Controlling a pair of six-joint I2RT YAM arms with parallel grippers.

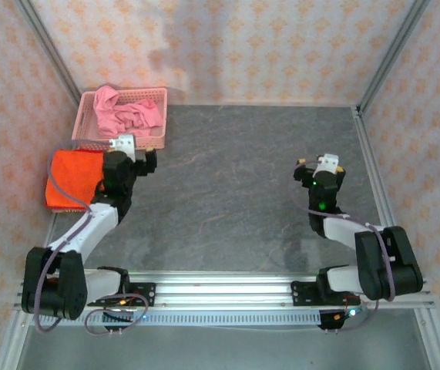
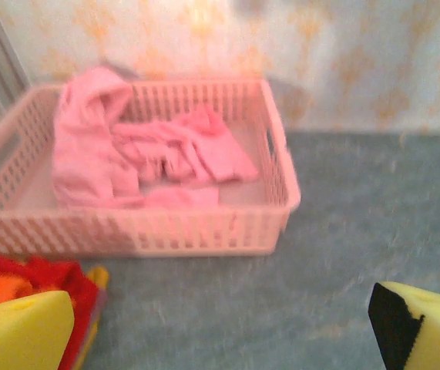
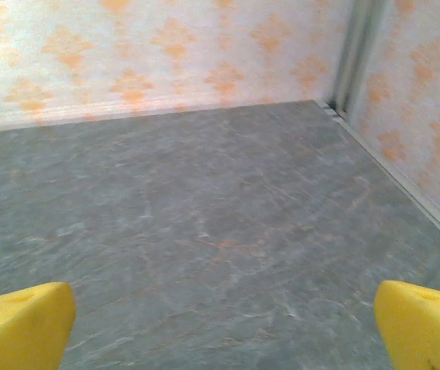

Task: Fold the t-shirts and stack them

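Left wrist view: left hand (image 2: 220,331) spread apart facing pink t-shirt (image 2: 127,154) in basket (image 2: 204,231); right hand (image 3: 220,324) apart too.

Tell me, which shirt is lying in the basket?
The light pink shirt, crumpled inside the pink mesh basket. The orange-red shirt lies folded flat on the table, outside the basket at the left edge.

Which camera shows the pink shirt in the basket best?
The left wrist view: the pink shirt lies crumpled in the basket, close and large. The top view shows it small. The right wrist camera faces elsewhere.
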